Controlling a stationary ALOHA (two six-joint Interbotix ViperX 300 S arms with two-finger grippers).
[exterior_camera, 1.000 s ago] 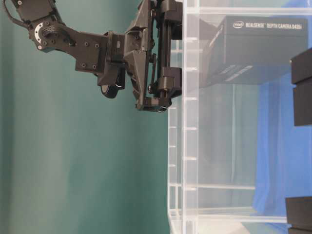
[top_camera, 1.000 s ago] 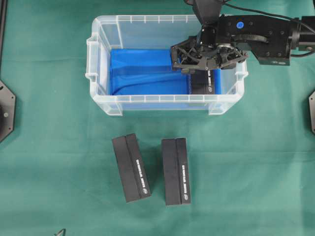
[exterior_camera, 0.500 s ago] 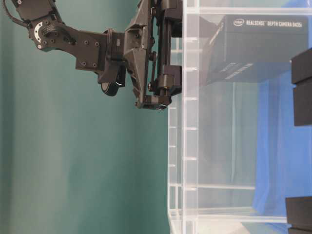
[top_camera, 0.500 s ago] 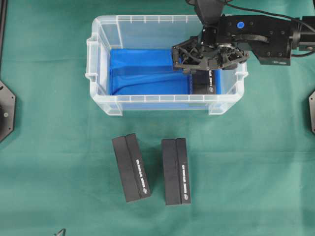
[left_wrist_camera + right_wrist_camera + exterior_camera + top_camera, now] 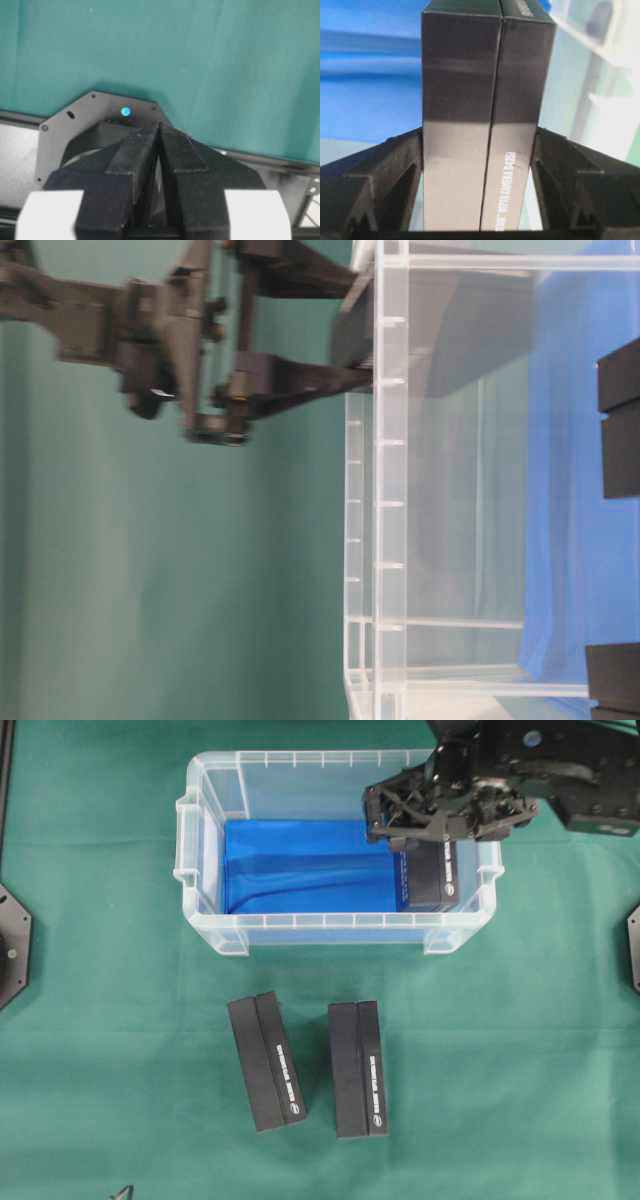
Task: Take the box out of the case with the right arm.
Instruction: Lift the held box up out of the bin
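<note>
Near boxes: two black boxes (image 5: 265, 1062) (image 5: 358, 1068) lie flat on the green cloth (image 5: 520, 1050) in front of the case, side by side and apart, long axes running toward and away from the case, white lettering along their right halves.
Case: the clear case (image 5: 210, 850) stands beyond them on the cloth, its blue sheet (image 5: 300, 865) covering the bottom.
Box: the box (image 5: 432, 880) is at the right end of the case, clamped between the right gripper's fingers, one on each long side face. In the overhead view its long axis runs near to far. In the right wrist view its printed side (image 5: 517, 125) faces the camera and it points away from the gripper toward the blue bottom (image 5: 365, 85).
Right gripper: the right gripper (image 5: 440, 810) is closed on the box, jaws held wide by its breadth; its fingers (image 5: 385, 165) press both sides.
Hard to make out: in the table-level view, which is turned on its side, the right gripper (image 5: 290, 340) is blurred and the box (image 5: 470, 330) shows only as a dark shape through the case wall (image 5: 390, 500); whether the box touches the bottom cannot be told. The far end of the box is covered by the gripper from overhead, and the right arm (image 5: 560, 770) is cut off at the top and right edges.
Left gripper: the left gripper (image 5: 159, 131) appears only in its own wrist view, its fingers (image 5: 135, 150) pressed together on nothing, above a black plate (image 5: 100, 107) at the cloth's edge.
</note>
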